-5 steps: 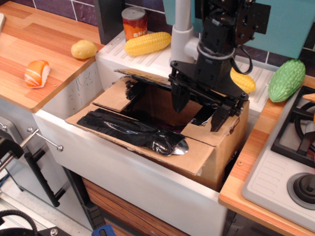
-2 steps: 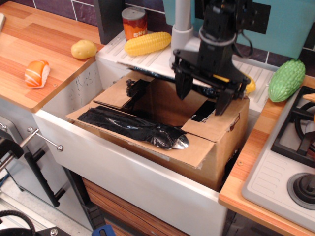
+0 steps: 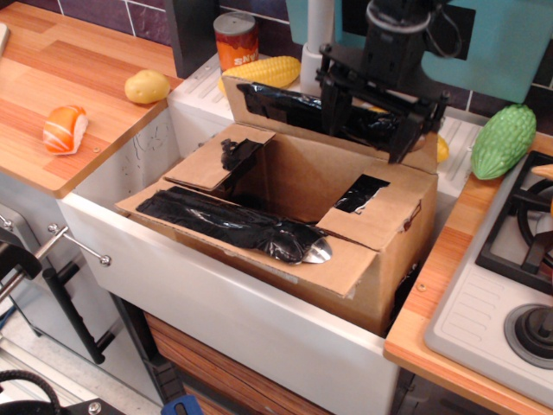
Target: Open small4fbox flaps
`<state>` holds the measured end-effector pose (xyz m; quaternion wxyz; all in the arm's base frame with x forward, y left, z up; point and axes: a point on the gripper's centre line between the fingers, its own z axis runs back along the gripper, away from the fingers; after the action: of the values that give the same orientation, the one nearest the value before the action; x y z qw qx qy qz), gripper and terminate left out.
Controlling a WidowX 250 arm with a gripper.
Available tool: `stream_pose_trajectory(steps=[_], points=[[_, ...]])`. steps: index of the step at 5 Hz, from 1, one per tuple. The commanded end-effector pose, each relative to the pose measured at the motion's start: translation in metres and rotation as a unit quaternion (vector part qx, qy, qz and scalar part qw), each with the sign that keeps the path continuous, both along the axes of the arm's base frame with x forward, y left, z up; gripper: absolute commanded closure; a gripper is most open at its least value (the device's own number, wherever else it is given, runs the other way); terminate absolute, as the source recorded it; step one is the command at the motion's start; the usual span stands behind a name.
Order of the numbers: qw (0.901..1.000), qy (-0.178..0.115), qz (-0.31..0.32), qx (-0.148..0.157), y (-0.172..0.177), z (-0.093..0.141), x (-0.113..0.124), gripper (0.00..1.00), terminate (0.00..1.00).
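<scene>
The small4fbox [image 3: 393, 259], a brown cardboard box, stands in the white sink [image 3: 199, 285]. Its far long flap [image 3: 285, 108], with crinkled black tape, stands raised at the back edge. The near long flap [image 3: 233, 226], also taped, lies folded outward, away from the opening. The left short flap [image 3: 207, 169] and the right short flap [image 3: 380, 212] lie about level at the sides. My black gripper [image 3: 367, 143] hangs open above the box's back right. Its fingers [image 3: 333, 117] are spread wide at the raised flap. It holds nothing that I can see.
A yellow corn [image 3: 259, 73], a can [image 3: 235, 39] and a faucet [image 3: 315, 43] stand behind the box. A potato [image 3: 147, 86] and a salmon sushi piece [image 3: 65, 128] lie on the left wooden counter. A green gourd [image 3: 503, 140] and a stove [image 3: 518, 233] are on the right.
My gripper has risen out of the box and moved toward the back. The far long flap has swung up from nearly flat to standing raised.
</scene>
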<state>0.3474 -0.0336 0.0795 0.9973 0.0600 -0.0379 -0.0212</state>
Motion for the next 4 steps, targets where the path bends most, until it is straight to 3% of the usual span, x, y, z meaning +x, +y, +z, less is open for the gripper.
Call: stream_pose_trajectory(steps=[1, 3, 4], points=[[0.9988, -0.044, -0.005, 0.019, 0.004, 0.023, 0.032, 0.00, 0.00], [0.9968, -0.080, 0.000, 0.010, 0.005, 0.013, 0.049, 0.00, 0.00], [0.9937, -0.111, 0.005, 0.017, 0.003, -0.002, 0.059, 0.00, 0.00]])
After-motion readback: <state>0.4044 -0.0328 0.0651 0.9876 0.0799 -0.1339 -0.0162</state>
